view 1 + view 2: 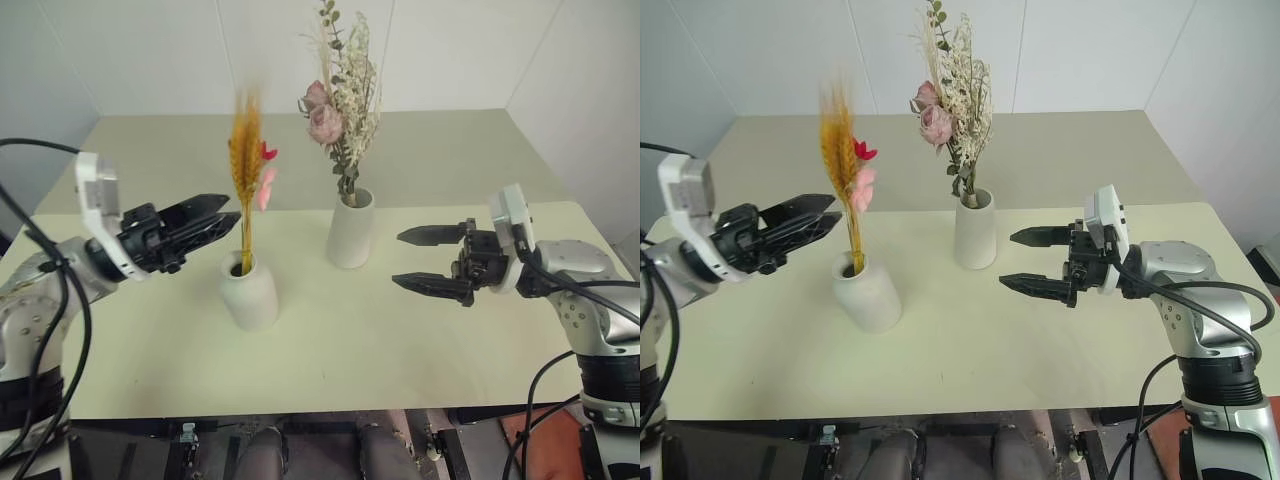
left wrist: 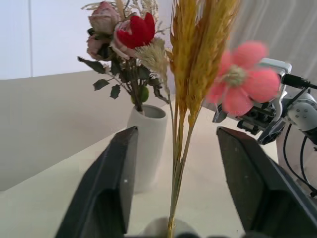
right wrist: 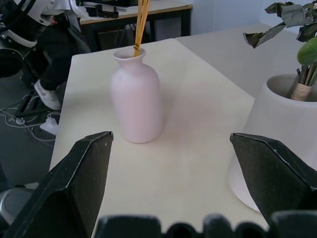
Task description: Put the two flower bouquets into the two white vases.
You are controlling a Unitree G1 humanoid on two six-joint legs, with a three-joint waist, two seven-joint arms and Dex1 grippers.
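Near the counter's middle, toward its left side, the wheat bunch (image 1: 245, 165) stands with its thin stems down the narrow mouth of the rounded bottle vase (image 1: 249, 292). Just behind and to the right, closer to the far edge, the rose bouquet (image 1: 341, 95) sits upright in the tall tapered vase (image 1: 351, 230). Both bunches look seated, so the task appears essentially done.

The wheat looks light, dry and brittle; its ears and the small pink blooms would shed or snap under pressure. Any correction is best made low on the bundled stems, just above the vase mouth, with a gentle pinch. The rose bouquet is bushier and top-heavy, with a firmer dark stem below the leaves as the sensible hold. The vases seem matte and easy to tip if nudged.

The left pincer (image 1: 205, 220) hangs beside the wheat stems, fingers spread and released, the stems between them in the wrist view but not clamped. The right pincer (image 1: 432, 260) hovers over the counter's right side, wide apart and empty, well clear of the tall vase.
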